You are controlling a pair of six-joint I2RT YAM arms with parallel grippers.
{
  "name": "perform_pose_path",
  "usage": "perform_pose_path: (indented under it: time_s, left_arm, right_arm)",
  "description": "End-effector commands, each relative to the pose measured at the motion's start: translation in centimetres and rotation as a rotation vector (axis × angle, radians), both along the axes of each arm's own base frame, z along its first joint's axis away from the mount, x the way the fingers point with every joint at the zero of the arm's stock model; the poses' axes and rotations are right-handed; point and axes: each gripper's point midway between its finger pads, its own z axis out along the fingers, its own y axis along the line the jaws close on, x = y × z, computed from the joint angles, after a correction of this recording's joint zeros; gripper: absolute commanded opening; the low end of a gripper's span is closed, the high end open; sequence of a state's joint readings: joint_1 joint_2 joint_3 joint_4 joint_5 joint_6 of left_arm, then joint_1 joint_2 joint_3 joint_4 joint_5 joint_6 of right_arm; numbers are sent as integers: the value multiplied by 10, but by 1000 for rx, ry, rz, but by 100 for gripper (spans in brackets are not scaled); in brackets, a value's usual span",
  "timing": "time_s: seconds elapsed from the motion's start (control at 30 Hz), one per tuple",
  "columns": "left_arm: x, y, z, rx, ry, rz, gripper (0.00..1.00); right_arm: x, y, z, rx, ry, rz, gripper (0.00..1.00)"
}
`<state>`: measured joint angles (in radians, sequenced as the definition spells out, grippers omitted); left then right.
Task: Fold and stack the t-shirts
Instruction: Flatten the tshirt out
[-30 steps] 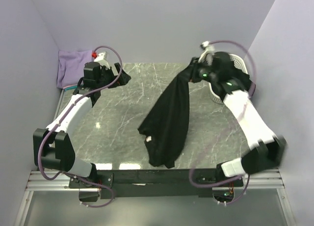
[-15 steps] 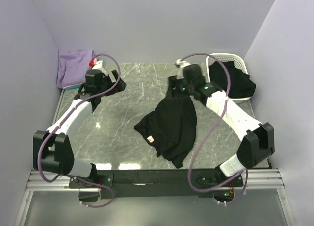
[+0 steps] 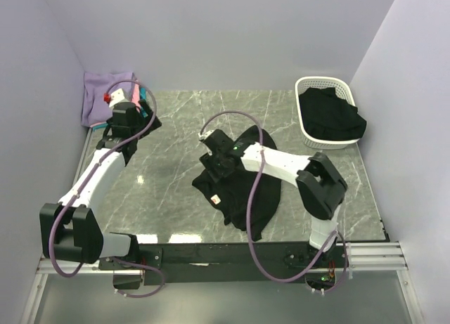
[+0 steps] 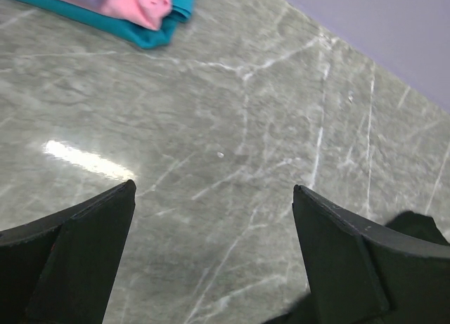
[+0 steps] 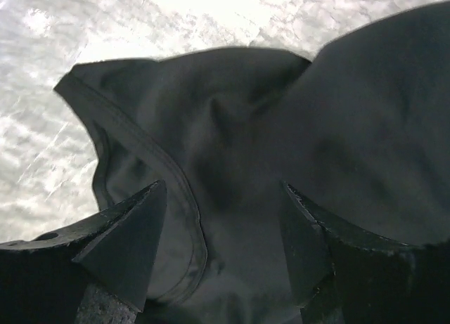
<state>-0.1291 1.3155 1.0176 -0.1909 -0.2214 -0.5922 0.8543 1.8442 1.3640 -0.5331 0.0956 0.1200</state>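
Observation:
A loose black t-shirt (image 3: 242,187) lies crumpled on the middle of the marble table. My right gripper (image 3: 214,164) hovers open over its left part; in the right wrist view the cloth (image 5: 281,141) with a hemmed edge lies between and below the open fingers, not gripped. My left gripper (image 3: 121,135) is open and empty over bare table at the left; its wrist view shows an edge of the black shirt (image 4: 422,229) at lower right. A folded stack of lavender, pink and teal shirts (image 3: 105,95) lies at the far left corner, also in the left wrist view (image 4: 140,4). More black shirts (image 3: 330,113) fill the basket.
A white perforated basket (image 3: 307,129) stands at the far right of the table. Lilac walls close in the back and both sides. The table's near edge (image 3: 211,238) runs above the arm bases.
My right gripper carried the black shirt from beside the basket leftward and down to mid-table and let it go; the shirt now lies crumpled. My left arm drew back toward the left.

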Motion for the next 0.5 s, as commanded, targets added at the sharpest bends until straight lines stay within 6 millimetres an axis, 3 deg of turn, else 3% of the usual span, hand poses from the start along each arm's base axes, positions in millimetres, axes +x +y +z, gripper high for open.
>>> perform_pose_path:
  time_s: [0.0,0.47]
  left_arm:
    - [-5,19,21,-16,-64,54,100]
    - [0,18,13,-31,-45,35,99]
  right_arm:
    - [18,22,20,12,-83,13,71]
    - [-13,71,2,7,-25,142,73]
